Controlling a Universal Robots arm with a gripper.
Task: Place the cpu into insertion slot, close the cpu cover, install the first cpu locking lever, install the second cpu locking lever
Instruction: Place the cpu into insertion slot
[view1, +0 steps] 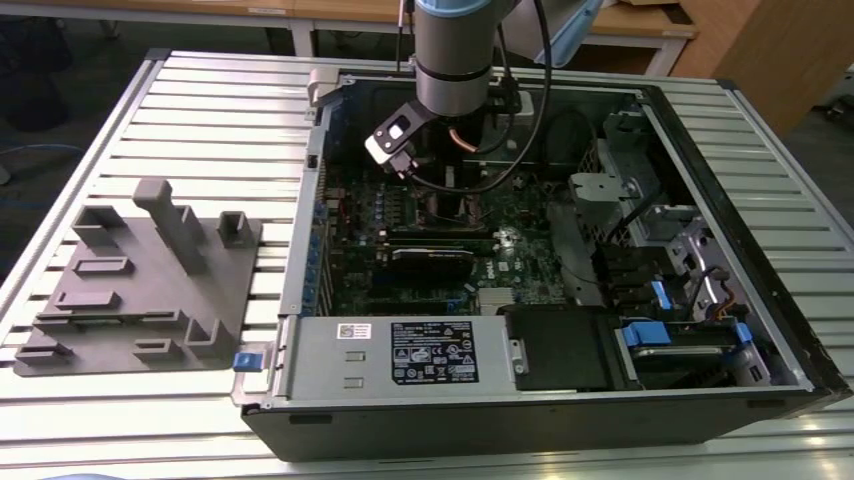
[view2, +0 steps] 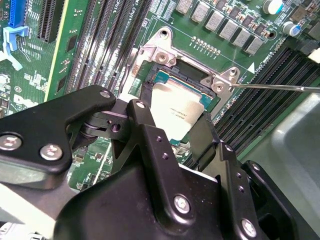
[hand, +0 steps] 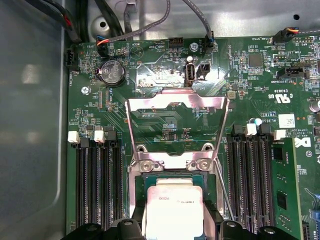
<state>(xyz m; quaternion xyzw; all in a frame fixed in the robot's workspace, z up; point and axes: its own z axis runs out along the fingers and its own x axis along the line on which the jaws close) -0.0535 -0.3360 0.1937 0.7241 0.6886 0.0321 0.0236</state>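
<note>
The cpu (hand: 173, 212), a silvery square chip on a green rim, lies over the insertion slot (hand: 136, 200) of the green motherboard, level with the slot's metal rim. My gripper (hand: 175, 233) straddles it, one black finger (view2: 142, 120) against each side, shut on the chip. The chip (view2: 176, 109) sits between those fingers in both wrist views. The cpu cover (hand: 175, 102), a thin silver frame, stands swung open beyond the slot. A thin wire locking lever (view2: 275, 87) sticks out sideways from the slot's corner. In the exterior view the arm (view1: 454, 60) reaches down into the open computer case.
Long black memory slots (hand: 95, 185) flank the socket on both sides, and a coin battery (hand: 112, 73) and cable plugs lie beyond the cover. A black card (view1: 430, 262), a power supply (view1: 400, 350) and drive bays crowd the case. A grey fixture (view1: 147, 280) rests on the slatted table.
</note>
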